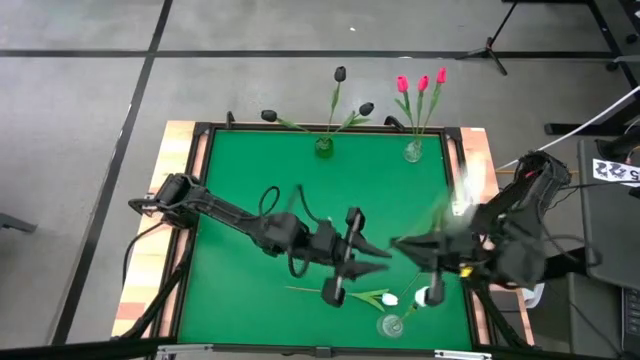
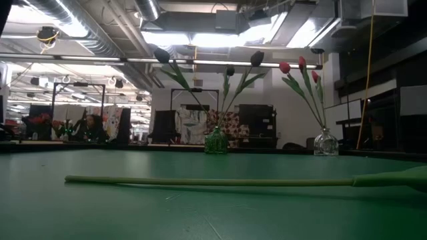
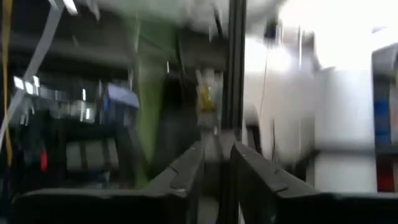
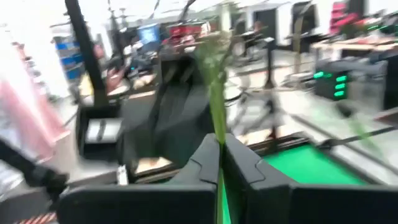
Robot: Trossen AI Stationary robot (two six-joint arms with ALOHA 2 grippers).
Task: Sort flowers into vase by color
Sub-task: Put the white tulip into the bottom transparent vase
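Two dark grippers meet mid-table: the right gripper (image 4: pixel 219 163) pinches a thin green tulip stem (image 4: pixel 216 106), while the left gripper (image 3: pixel 217 163) stands slightly parted. Light and bendy, such stems probably handle best gripped low, away from the fragile head.

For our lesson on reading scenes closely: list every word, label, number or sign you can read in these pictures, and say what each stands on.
None can be read.
White label with dark marks, on the dark stand right of the table, high view: too small to read.
Hanging signs in the room, low view: too blurred.
Both wrist views: blurred, nothing legible.
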